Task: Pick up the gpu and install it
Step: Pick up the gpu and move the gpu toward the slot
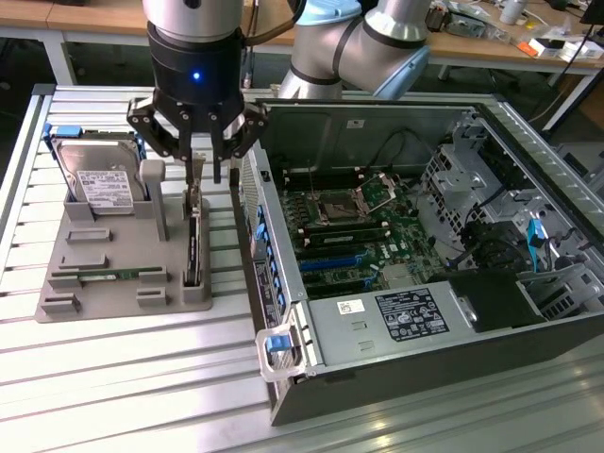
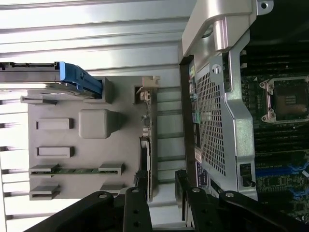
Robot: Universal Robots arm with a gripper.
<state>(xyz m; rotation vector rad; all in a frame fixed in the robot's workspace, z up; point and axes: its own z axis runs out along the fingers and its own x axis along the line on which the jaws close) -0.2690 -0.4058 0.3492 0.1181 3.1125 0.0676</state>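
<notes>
Exterior view: seeing gripper (image 1: 209, 177) hovering right over the gpu (image 1: 193, 241), jaws standing part open, gripping nothing. Reading the gpu as standing on edge in the grey fixture (image 1: 104, 241), in the slot nearest the pc case (image 1: 377, 326). Noting tight surroundings: case side wall running just beside on the exterior view's right, grey post (image 1: 156, 189) rising on the left. Also sitting in the fixture: hard drive (image 1: 94, 184) leaning upright at the back, memory stick (image 1: 109, 275) lying in a front slot. Seeing the case lying open, showing motherboard (image 1: 359, 236) with CPU socket (image 1: 344, 200). Wrist view: fingers (image 2: 137, 208) flanking the card's edge, contact unclear.
</notes>
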